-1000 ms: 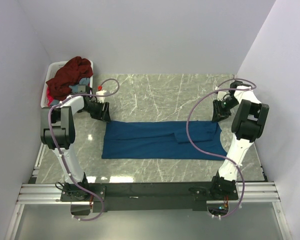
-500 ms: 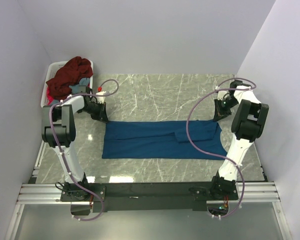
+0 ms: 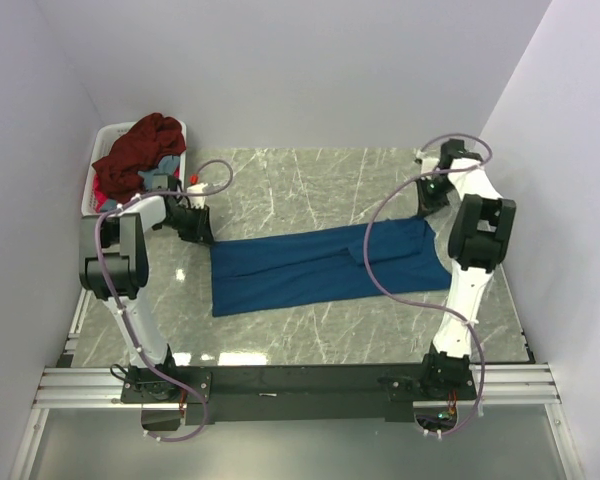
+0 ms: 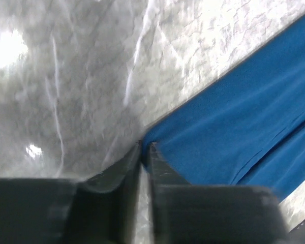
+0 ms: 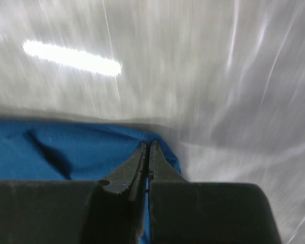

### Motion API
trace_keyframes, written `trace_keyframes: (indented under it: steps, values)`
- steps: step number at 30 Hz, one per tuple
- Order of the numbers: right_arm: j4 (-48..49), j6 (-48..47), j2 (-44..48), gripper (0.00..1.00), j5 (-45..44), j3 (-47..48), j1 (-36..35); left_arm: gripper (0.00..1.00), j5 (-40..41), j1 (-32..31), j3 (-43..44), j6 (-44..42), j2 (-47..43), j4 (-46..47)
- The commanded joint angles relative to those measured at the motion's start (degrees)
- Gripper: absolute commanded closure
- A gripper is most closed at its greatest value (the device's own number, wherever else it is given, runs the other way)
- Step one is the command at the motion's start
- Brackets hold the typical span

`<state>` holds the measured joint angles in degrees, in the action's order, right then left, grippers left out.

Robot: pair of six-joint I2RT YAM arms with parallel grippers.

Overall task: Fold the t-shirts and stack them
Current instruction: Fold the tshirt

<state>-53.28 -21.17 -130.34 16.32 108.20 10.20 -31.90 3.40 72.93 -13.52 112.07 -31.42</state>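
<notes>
Right gripper (image 3: 427, 207) has travelled toward the far edge of the grey-green marble-patterned table (image 3: 310, 180) since the earlier frame, dragging its end of the deep blue short-sleeved cloth t-shirt (image 3: 320, 265) with it, so the garment now lies slanted across the middle of the table instead of square to the near edge. Top view: left gripper (image 3: 202, 231) sits at the far left corner of the t-shirt; a white plastic basket (image 3: 93, 160) in the far left corner holds a heaped dark maroon cloth shirt (image 3: 140, 145). Left wrist view: left gripper (image 4: 145, 149) fingers are pressed together on the corner of the blue cloth (image 4: 234, 127). Right wrist view: right gripper (image 5: 146, 147) fingers are clamped on the corner of the blue cloth (image 5: 66, 147), image blurred
</notes>
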Motion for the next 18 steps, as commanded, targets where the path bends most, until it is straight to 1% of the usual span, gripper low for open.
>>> trace_keyframes:
  steps: [1,2,3,4,5,6,8,11,12,13,14,16,17,18]
  values:
    - [8.18,1.83,-3.58,1.00,-5.41,8.50,-3.42,0.73,6.66,0.82,-3.66,2.00,-6.14,2.93]
    - [8.62,2.09,-4.47,1.00,-6.81,10.17,-4.99,0.68,6.76,1.17,-5.06,2.09,-7.56,3.81]
    - [8.98,2.44,-5.18,0.95,-7.69,13.14,-5.79,0.64,6.76,1.43,-5.51,1.40,-9.14,3.82]
    - [9.68,3.06,-5.71,0.88,-8.40,14.31,-6.41,0.55,6.07,1.35,-5.86,0.43,-12.37,3.56]
    - [10.03,3.41,-5.54,0.69,-8.75,15.10,-6.85,0.52,3.36,1.35,-6.04,-0.97,-13.88,2.86]
    - [10.38,3.85,-5.10,0.59,-8.84,16.06,-7.20,0.47,2.64,1.26,-5.95,-3.16,-15.46,1.72]
    - [10.48,4.99,-2.21,0.48,-8.41,16.16,-6.95,0.45,1.67,1.17,-5.78,-4.84,-19.16,0.84]
    - [8.19,5.35,4.46,0.46,-5.25,13.98,-5.54,0.45,1.49,0.03,-5.51,-8.71,-21.63,-1.45]
    - [7.67,5.35,6.49,0.46,-4.28,11.01,-4.75,0.46,0.88,-0.75,-5.77,-11.07,-22.42,-2.06]
    - [5.92,4.83,10.25,0.46,-2.10,9.59,-4.31,0.47,0.18,-1.20,-6.04,-12.31,-22.86,-3.20]
    - [4.69,4.47,12.11,0.46,-1.12,8.09,-4.05,0.47,-0.18,-1.98,-6.91,-13.54,-23.12,-3.91]
    - [-0.04,3.77,16.15,0.48,1.07,3.79,-3.43,0.49,1.39,-5.40,-8.06,-16.62,-23.65,-4.70]
    - [-1.55,3.59,17.22,0.49,3.78,1.94,-3.25,0.49,2.19,-6.55,-9.72,-18.02,-23.83,-4.27]
    - [-3.05,3.33,18.27,0.50,4.68,-2.08,-3.25,0.50,4.54,-8.91,-10.52,-18.64,-24.09,-3.83]
